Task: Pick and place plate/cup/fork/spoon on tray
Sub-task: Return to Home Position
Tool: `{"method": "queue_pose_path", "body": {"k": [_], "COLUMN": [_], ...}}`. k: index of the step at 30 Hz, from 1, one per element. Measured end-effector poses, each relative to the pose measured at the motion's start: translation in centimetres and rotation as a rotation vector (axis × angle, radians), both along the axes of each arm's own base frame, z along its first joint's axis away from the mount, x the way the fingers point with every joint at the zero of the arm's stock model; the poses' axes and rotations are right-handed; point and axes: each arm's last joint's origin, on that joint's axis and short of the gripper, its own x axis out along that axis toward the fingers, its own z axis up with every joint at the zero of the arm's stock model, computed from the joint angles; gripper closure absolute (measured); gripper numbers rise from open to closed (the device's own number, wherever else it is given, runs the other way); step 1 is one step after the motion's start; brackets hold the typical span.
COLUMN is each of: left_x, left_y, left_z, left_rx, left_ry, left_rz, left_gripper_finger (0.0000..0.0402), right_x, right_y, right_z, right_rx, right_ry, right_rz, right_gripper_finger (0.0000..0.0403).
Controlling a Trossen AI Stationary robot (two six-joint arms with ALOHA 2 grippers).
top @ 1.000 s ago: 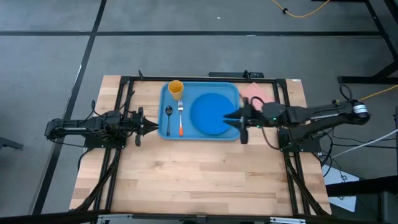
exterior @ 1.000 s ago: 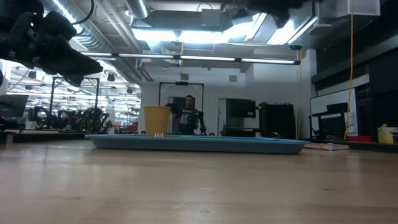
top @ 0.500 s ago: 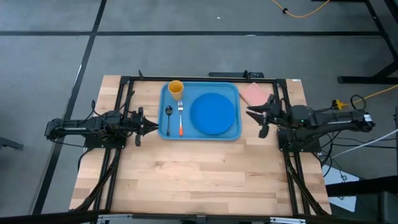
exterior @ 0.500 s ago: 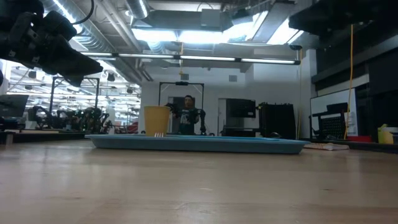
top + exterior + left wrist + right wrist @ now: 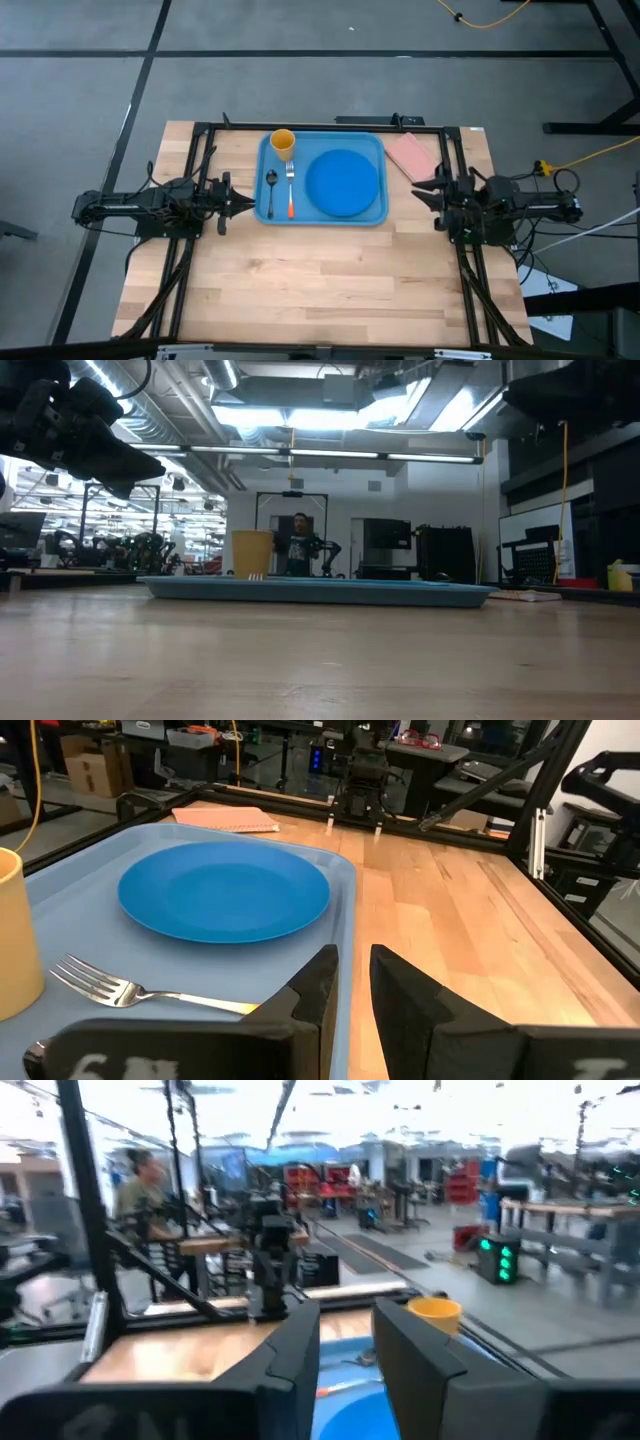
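The light-blue tray (image 5: 377, 215) lies at the table's far middle. On it rest the round blue plate (image 5: 345, 182), the yellow-orange cup (image 5: 283, 142) standing upright at the far left corner, the dark spoon (image 5: 270, 190) and the orange-handled fork (image 5: 290, 192), side by side. My left gripper (image 5: 246, 203) waits just left of the tray, fingers nearly together, empty. My right gripper (image 5: 420, 192) is right of the tray, fingers nearly together, empty. The left wrist view shows the plate (image 5: 225, 890), the fork (image 5: 130, 990) and the cup (image 5: 15, 935).
A pink rectangular pad (image 5: 410, 153) lies on the table between the tray's far right corner and my right arm. Black frame rails run along the table's left, right and far sides. Bare wood fills the near half (image 5: 320, 290). A person stands in the room behind (image 5: 298, 545).
My right gripper has drawn back from over the plate's right edge toward the table's right edge, clear of the tray. The plate, cup, fork and spoon have stayed in place on the tray.
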Motion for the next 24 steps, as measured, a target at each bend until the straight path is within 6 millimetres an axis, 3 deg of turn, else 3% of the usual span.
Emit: {"method": "queue_pose_path", "body": {"k": [9, 24], "left_x": [0.0, 0.0], "left_y": [0.0, 0.0], "left_z": [0.0, 0.0], "left_rx": [0.000, 0.000], "left_ry": [0.000, 0.000], "left_rz": [0.000, 0.000], "left_gripper_finger": [0.0347, 0.0347], "right_x": [-0.1, 0.6], "right_y": [0.4, 0.5], "right_z": [-2.6, -5.7], "right_rx": [-0.065, -0.006], "right_ry": [-0.083, 0.055], "right_rz": [0.122, 0.154], "right_gripper_finger": [0.0320, 0.0334]}}
